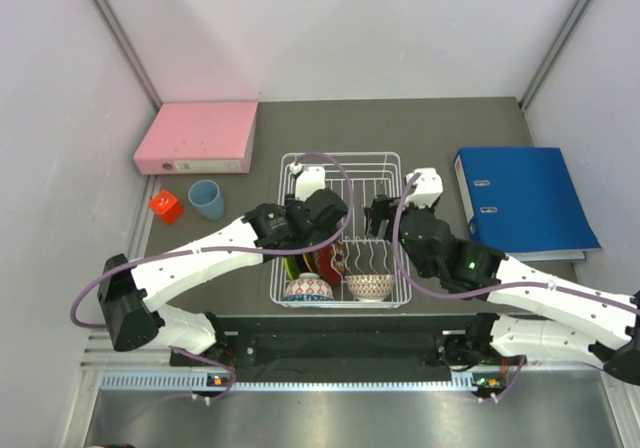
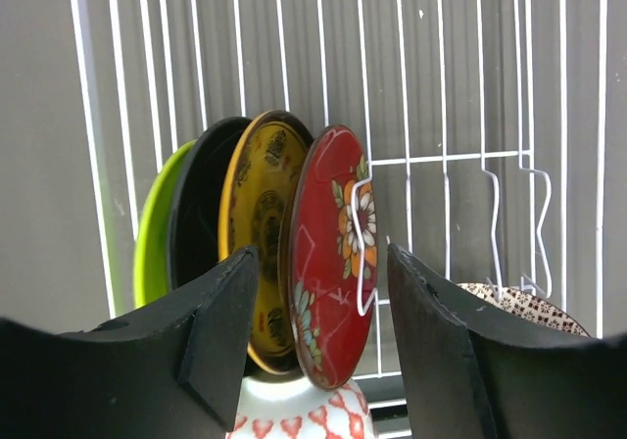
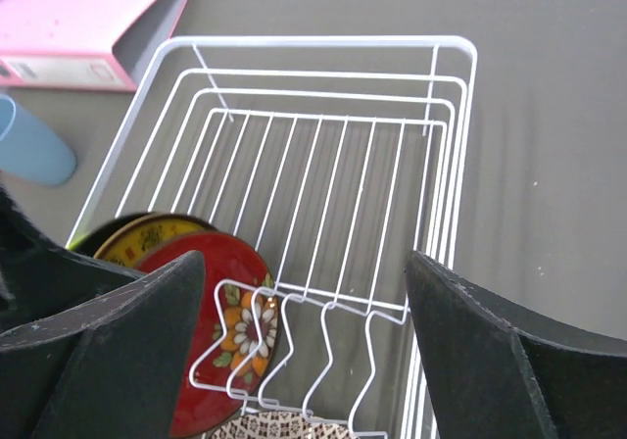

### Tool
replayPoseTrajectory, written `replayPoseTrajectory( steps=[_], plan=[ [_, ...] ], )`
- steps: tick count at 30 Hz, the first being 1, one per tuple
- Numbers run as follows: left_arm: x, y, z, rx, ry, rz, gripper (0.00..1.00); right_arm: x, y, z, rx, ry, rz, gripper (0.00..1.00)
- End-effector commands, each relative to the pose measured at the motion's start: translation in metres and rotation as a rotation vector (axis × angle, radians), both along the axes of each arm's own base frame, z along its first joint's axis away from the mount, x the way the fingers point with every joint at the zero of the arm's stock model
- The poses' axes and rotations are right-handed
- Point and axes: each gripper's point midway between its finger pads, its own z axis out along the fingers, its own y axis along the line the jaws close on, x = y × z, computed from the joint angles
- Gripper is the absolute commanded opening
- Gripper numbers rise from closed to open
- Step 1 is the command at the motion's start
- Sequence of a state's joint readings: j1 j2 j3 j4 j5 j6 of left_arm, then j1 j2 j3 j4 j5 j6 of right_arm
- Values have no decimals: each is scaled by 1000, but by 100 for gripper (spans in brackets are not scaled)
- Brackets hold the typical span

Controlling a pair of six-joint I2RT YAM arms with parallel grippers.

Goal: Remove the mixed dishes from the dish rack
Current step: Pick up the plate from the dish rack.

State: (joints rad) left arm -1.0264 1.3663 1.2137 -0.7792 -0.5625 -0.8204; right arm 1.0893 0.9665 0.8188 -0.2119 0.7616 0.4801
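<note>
- Top view: your dish rack (image 1: 372,181) sits mid-table. The blue patterned bowl (image 1: 307,288) and beige patterned bowl (image 1: 369,286) are at its near end, and the pale blue cup (image 1: 207,200) stands outside on the left.
- Left wrist: your left gripper (image 2: 318,307) is spread, one finger either side of the upright dark red plate (image 2: 328,263), not clamped on it.
- Right wrist: your right gripper (image 3: 304,272) gapes wide above the rack's bare wires, holding nothing.
</note>
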Motion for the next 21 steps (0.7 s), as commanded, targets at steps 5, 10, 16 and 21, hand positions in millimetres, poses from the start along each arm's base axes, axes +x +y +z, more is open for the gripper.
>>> replayPoseTrajectory(
  steps=[5, 10, 16, 21],
  plan=[
    [3, -10, -16, 12, 25, 6, 57, 0, -11, 7, 4, -28, -41, 84],
    [2, -6, -32, 56, 48, 17, 55, 1, -8, 0, -8, -17, -41, 84],
    [-1, 0, -43, 110, 67, 26, 50, 0, -10, -2, -10, -17, -43, 84],
    [-6, 6, -52, 149, 91, 15, 44, 1, -14, -1, -7, -20, -52, 84]
  ],
)
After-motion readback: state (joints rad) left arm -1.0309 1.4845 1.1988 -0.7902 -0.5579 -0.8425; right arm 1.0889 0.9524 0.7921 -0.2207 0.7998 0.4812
